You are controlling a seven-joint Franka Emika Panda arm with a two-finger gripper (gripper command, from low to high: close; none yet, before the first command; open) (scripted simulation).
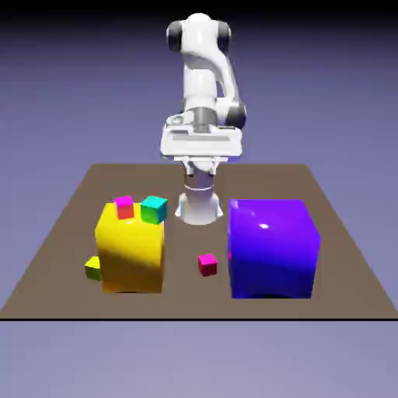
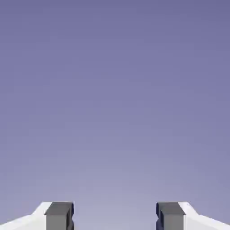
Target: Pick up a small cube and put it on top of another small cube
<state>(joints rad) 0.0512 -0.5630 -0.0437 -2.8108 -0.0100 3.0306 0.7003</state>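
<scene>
A small cube [image 1: 207, 264] with a magenta top and red sides lies on the table between the two big cubes. A second one of the same look [image 1: 124, 207] sits on top of the big yellow cube [image 1: 132, 253], beside a teal small cube [image 1: 154, 208]. My gripper [image 1: 200, 163] hangs high near the robot's base, well behind and above all the cubes. In the hand view my gripper [image 2: 115, 216] is open, its grey fingertips [image 2: 59, 215] stand wide apart with only the backdrop between them.
A big purple cube [image 1: 272, 247] stands at the exterior view's right. A yellow-green small cube [image 1: 93, 268] lies on the table against the yellow cube's left side. The brown table [image 1: 342, 233] ends close in front of the big cubes.
</scene>
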